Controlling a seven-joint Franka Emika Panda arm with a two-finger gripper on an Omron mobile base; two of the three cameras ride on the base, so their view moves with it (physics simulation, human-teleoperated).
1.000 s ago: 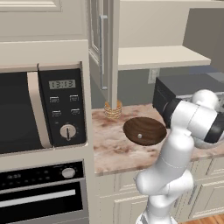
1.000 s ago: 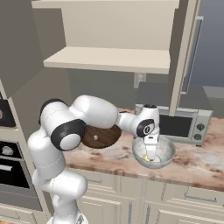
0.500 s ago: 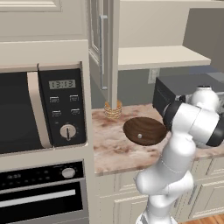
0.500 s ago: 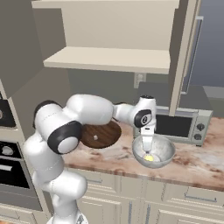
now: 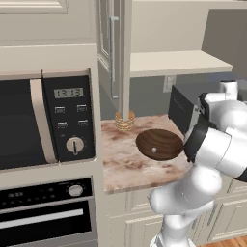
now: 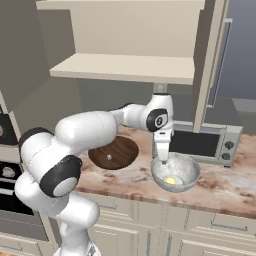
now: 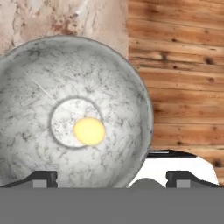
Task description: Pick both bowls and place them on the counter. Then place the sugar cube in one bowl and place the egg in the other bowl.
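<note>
On the marbled pinkish-beige bench [image 6: 220,187] you have two wide round bowls standing side by side, near each other. Item one: the grey bowl [image 6: 176,172], pale, mottled and stone-like, with a flat ringed floor; on that floor lies the egg [image 7: 89,131], a small yellow oval resting free at the centre. Item two: the wooden bowl [image 6: 114,152], dark brown and shallow, holding the sugar cube [image 6: 109,157], a whitish speck near its middle. In the left base view you find the same wooden bowl in front of a stack of tan rings [image 5: 124,121]. Your gripper [image 6: 163,159] hangs just above the grey bowl's left rim, fingers spread wide with nothing between them. A toaster oven [image 6: 206,145] stands behind the grey bowl.
</note>
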